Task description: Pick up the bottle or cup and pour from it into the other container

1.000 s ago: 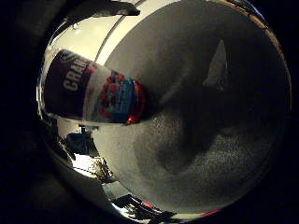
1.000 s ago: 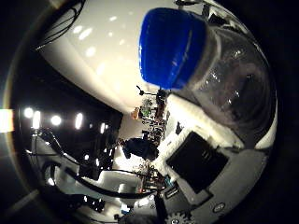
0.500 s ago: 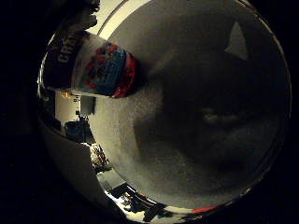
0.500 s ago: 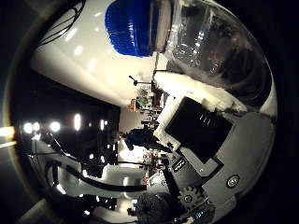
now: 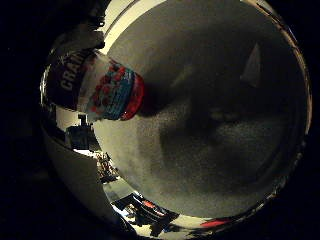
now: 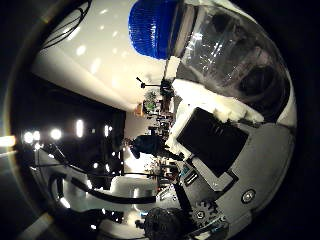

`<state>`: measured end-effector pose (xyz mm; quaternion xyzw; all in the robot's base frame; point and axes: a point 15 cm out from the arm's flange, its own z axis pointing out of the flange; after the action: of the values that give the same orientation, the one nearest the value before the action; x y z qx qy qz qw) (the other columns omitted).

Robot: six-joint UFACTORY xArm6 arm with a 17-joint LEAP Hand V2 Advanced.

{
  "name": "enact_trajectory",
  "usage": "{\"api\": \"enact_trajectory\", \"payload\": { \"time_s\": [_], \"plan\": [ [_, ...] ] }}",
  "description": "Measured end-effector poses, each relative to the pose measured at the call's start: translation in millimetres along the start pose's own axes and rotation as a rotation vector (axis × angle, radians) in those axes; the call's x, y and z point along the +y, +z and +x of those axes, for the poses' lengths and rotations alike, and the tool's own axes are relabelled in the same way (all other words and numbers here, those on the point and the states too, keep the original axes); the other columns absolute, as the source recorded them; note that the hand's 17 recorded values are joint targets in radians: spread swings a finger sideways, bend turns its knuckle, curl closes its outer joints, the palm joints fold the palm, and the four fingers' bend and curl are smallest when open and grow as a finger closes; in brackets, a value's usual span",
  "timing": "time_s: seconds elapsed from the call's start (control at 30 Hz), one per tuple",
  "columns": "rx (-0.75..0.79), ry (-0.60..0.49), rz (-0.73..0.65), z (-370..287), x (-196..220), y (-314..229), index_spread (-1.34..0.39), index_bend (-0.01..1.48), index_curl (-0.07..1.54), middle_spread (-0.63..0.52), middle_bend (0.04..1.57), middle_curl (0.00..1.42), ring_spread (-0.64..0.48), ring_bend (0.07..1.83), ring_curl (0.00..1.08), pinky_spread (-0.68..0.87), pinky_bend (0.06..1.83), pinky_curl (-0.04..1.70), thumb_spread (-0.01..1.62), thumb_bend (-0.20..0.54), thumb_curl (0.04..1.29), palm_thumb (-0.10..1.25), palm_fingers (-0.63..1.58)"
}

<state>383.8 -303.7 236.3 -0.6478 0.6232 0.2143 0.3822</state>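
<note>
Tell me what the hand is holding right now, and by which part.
The clear plastic bottle with the blue cap lies close against the palm, with the hand beside its body. Fingers appear to wrap the body below the cap, though contact isn't fully visible.

A clear bottle (image 6: 225, 55) with blue cap (image 6: 152, 27); its berry-patterned red lower end above grey table (image 5: 225, 150).

Dim room, bright ceiling lights (image 6: 55, 134).

surface: grey speckled table (image 5: 240, 165) | above it: 1 labelled bottle (image 5: 107, 90), red end down
</note>
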Motion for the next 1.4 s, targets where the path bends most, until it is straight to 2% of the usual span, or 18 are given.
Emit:
{"api": "enact_trajectory", "payload": {
  "time_s": [0.27, 0.6, 0.93, 1.4],
  "plan": [
    [0.034, -0.045, -0.014, -33.4, -8.6, -1.8, -0.20, 1.14, 0.84, -0.12, 1.35, 0.79, -0.23, 1.34, 0.75, -0.18, 1.53, 0.59, 0.59, -0.020, 0.80, 1.07, 1.07],
    [0.145, -0.180, -0.125, -114.8, -23.3, 28.0, -0.20, 1.15, 0.85, -0.12, 1.36, 0.80, -0.25, 1.31, 0.81, -0.19, 1.48, 0.69, 0.56, -0.020, 0.85, 1.04, 1.08],
    [0.404, -0.304, -0.259, -189.1, -22.6, 56.2, -0.20, 1.14, 0.85, -0.12, 1.37, 0.80, -0.25, 1.29, 0.85, -0.18, 1.43, 0.78, 0.51, -0.021, 0.89, 1.06, 1.08],
    [0.712, -0.425, -0.379, -242.7, -16.2, 92.6, -0.20, 1.14, 0.85, -0.12, 1.36, 0.79, -0.26, 1.28, 0.89, -0.21, 1.35, 0.89, 0.47, -0.021, 0.92, 1.05, 1.09]
  ]
}}
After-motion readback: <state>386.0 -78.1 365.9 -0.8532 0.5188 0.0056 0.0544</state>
